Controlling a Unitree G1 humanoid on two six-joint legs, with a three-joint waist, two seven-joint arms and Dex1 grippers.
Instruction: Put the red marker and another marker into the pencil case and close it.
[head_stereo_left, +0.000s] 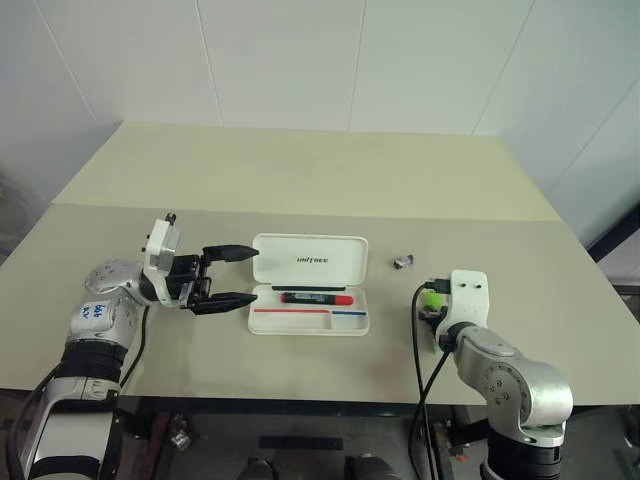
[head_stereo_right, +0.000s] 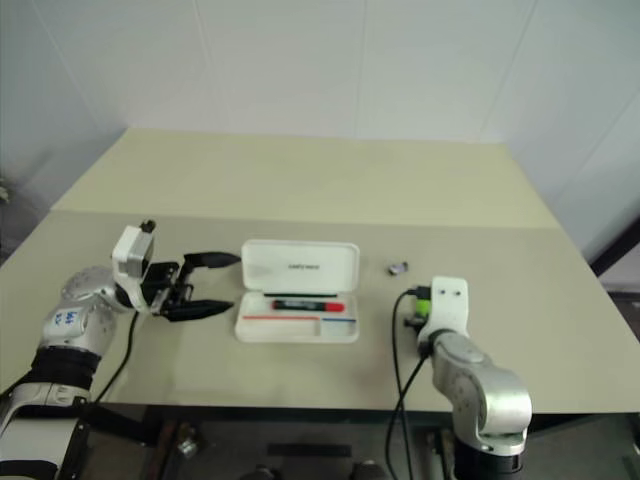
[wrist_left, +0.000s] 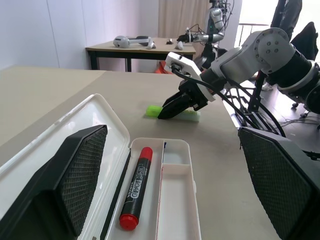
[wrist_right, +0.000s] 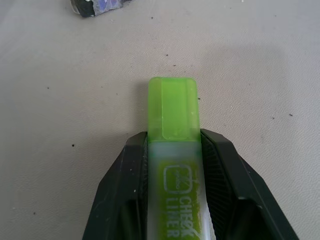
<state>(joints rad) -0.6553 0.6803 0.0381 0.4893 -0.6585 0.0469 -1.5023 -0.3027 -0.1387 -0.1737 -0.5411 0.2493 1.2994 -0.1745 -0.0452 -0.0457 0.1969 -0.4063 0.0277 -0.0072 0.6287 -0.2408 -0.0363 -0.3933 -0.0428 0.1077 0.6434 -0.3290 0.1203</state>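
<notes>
The white pencil case (head_stereo_left: 310, 260) lies open in the middle of the table, lid tilted back. The red marker (head_stereo_left: 317, 298) rests inside its tray, also seen up close as the red marker (wrist_left: 137, 187). My left gripper (head_stereo_left: 255, 275) hangs open just left of the case, pointing at it, with nothing between its fingers. The other marker, a chunky light-green highlighter (wrist_right: 172, 115), lies flat on the table to the right of the case. My right gripper (wrist_right: 173, 145) is shut on its barrel, one black finger (wrist_right: 130, 170) pressed to each flat side, with the cap sticking out ahead.
A tiny dark object (head_stereo_left: 403, 262) lies on the table between the case and the highlighter, a little farther back. The table's front edge (head_stereo_left: 300, 400) runs close below both arms. A seam crosses the tabletop behind the case.
</notes>
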